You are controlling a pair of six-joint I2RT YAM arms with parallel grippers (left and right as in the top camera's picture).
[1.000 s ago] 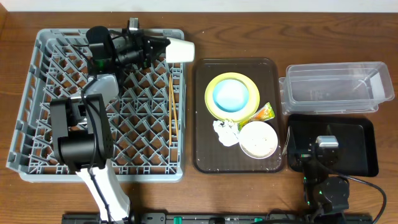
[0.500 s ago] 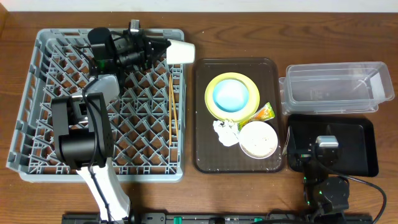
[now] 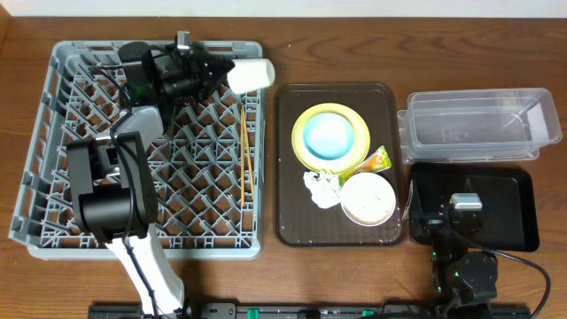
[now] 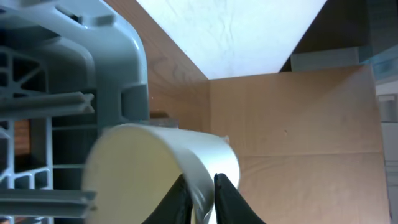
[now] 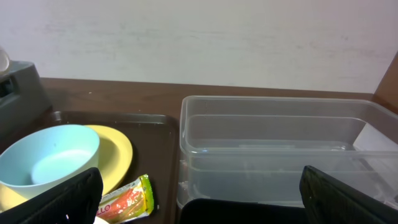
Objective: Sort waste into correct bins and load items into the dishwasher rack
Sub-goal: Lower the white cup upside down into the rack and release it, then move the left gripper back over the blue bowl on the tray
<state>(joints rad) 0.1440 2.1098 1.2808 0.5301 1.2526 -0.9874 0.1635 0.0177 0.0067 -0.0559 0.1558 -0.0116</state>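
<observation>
White cup (image 4: 155,168) pinched by left gripper (image 4: 199,186); right gripper (image 5: 202,186) spread wide; wrapper (image 5: 127,199) lettering blurred.

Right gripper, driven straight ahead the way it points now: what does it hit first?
Most likely the near wall of the clear tub, which sits dead ahead of the right gripper, its jaws wide open. Overhead, the gripper is above the black tray, with the tub just beyond. Height is hard to judge.

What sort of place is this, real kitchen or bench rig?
Probably a staged test bench, not a kitchen: a dishwasher rack sits straight on a wooden table beside a loaded brown serving tray, with a plain white wall behind.
</observation>
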